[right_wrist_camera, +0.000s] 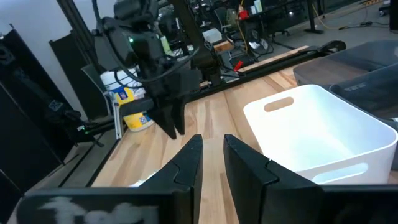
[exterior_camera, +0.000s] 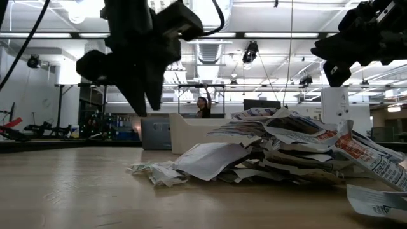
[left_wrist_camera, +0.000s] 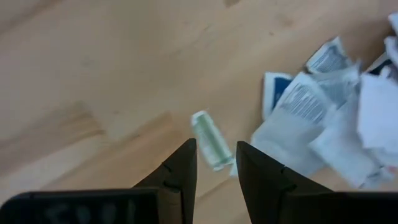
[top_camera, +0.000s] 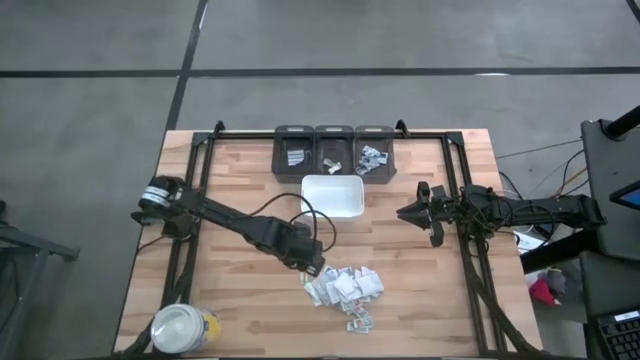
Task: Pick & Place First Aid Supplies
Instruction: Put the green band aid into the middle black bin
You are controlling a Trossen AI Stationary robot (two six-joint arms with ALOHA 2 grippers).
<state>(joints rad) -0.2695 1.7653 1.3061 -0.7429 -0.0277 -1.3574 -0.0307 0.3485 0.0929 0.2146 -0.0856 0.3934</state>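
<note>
The first aid packets (top_camera: 345,290) lie in a loose heap on the wooden table (top_camera: 240,310), near its front edge and well apart from the white tray (top_camera: 333,196). One green-printed sachet (left_wrist_camera: 210,140) sits just beside the heap's edge, straight ahead of my left gripper (top_camera: 313,266), whose fingers stand slightly apart with nothing between them. The tray looks empty, so I judge nearly all the sorting is left. Three dark bins (top_camera: 334,150) behind the tray hold a few items already. My right gripper (top_camera: 408,213) waits beside the tray, fingers narrowly apart, holding nothing.
</note>
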